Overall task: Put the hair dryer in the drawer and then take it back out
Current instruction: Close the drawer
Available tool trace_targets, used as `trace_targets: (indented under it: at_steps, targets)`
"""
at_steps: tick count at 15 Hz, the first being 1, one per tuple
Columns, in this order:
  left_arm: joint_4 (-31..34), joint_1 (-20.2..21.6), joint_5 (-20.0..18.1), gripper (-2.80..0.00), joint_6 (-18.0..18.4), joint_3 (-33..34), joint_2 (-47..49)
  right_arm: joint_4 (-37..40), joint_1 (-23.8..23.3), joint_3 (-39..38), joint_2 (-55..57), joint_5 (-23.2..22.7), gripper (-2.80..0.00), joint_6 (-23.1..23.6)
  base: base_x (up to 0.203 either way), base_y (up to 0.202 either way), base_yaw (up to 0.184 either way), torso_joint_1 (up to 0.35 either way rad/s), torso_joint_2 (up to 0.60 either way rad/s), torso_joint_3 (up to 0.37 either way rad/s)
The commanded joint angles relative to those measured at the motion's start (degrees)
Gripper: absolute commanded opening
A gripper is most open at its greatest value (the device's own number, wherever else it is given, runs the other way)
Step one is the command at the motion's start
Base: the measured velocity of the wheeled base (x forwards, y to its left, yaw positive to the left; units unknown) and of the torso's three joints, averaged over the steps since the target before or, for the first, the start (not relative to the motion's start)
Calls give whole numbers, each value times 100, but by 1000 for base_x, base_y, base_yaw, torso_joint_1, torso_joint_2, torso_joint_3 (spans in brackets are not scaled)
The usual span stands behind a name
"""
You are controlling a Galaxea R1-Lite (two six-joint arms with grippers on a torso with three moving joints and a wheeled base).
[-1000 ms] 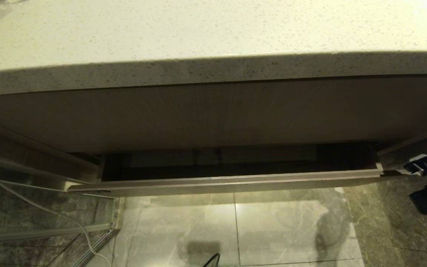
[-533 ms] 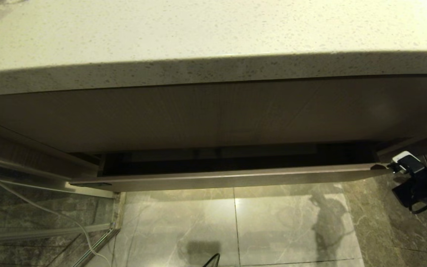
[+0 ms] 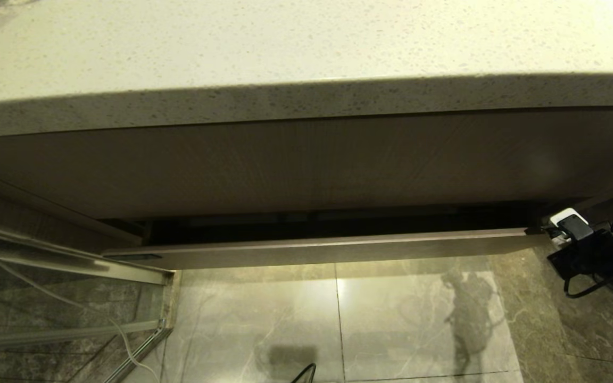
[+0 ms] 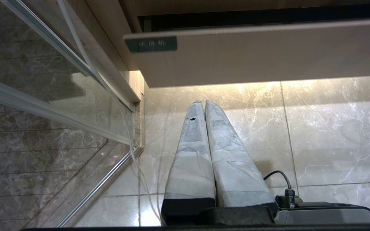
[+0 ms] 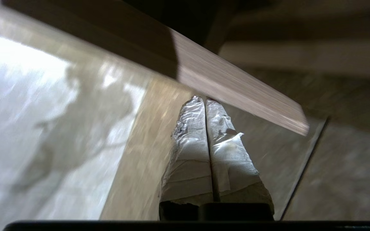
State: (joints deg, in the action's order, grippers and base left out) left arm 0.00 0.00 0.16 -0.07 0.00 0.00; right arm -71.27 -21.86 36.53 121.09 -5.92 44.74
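Under the counter, drawer end meets right gripper, jaws together.

drawer interior: dark, contents hidden | right arm: cut off

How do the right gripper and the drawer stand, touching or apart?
Touching: in the head view the right gripper reaches the drawer edge, pushing it shut.

A small dark green label is sitting at the left end of the drawer front. It is showing three pale Chinese characters, too small to be read with certainty.
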Motion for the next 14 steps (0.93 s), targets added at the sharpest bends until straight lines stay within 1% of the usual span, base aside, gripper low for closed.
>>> trace_targets:
  at_steps: [1, 4, 9, 10, 14]
  targets:
    - [0, 0, 2, -280, -1, 0, 0, -179, 6, 26, 55, -14, -280, -90, 0, 0, 0, 0, 0, 0]
    - [0, 0, 2, -280, -1, 0, 0, -173, 41, 143, 10, -5, -280, -176, 0, 0, 0, 0, 0, 0]
    - [0, 0, 2, -280, 2, 0, 0, -68, 41, 13, -199, -13, -280, -176, 0, 0, 0, 0, 0, 0]
    - [0, 0, 2, -280, -1, 0, 0, -155, 50, 20, -189, -21, -280, -185, 0, 0, 0, 0, 0, 0]
    - [0, 0, 2, -280, -1, 0, 0, -196, 85, 205, -138, -5, -280, -328, 0, 0, 0, 0, 0, 0]
